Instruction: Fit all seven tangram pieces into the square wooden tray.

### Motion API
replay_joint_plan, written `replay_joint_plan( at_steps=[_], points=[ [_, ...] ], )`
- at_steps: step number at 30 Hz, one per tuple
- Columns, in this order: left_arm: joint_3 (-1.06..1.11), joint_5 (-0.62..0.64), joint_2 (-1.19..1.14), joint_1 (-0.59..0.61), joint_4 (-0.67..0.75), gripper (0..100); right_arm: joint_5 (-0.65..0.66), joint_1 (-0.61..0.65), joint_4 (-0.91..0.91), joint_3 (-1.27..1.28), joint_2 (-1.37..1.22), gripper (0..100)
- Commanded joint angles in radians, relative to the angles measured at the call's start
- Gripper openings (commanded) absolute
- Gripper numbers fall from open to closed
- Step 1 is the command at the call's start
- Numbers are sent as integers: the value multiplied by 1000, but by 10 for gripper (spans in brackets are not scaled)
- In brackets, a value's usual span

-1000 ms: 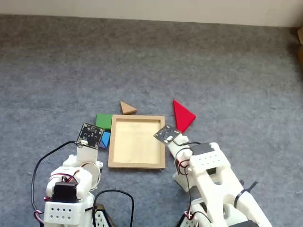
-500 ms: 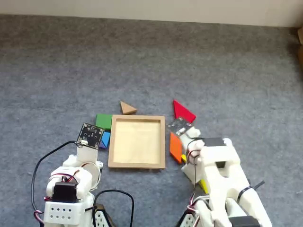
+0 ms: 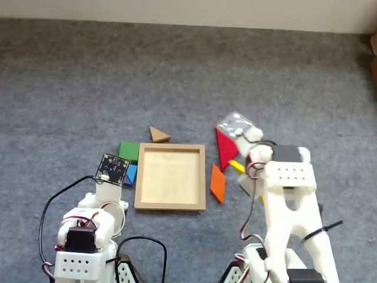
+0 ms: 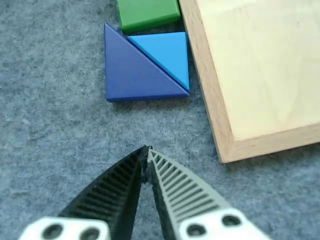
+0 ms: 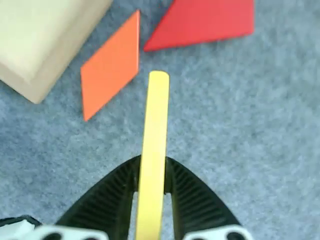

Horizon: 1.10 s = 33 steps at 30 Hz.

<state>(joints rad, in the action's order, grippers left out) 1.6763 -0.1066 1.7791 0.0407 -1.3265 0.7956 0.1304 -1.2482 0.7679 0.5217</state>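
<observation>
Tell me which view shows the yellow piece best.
The right wrist view: the yellow piece stands edge-on, clamped in the right end effector. The high view gives a short yellow end beside the red triangle, the rest hidden under the arm. The left wrist view faces the blue triangles by the tray.

Wooden tray (image 3: 170, 206) flat; yellow piece (image 5: 155, 120) edge-up in right jaws
</observation>
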Motion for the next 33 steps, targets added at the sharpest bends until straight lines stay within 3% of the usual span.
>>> replay_joint_plan(
  at_steps=[1,11,24,33],
  points=[
    [19,-5,39,-8,-2,5,14,136,24,-84,54,6],
    [19,-5,39,-8,-2,5,46,381,424,-13,114,6],
    [19,-5,39,-8,-2,5,285,489,1009,134,-183,6],
    [19,-5,39,-8,-2,5,282,524,1112,145,-306,15]
  ],
)
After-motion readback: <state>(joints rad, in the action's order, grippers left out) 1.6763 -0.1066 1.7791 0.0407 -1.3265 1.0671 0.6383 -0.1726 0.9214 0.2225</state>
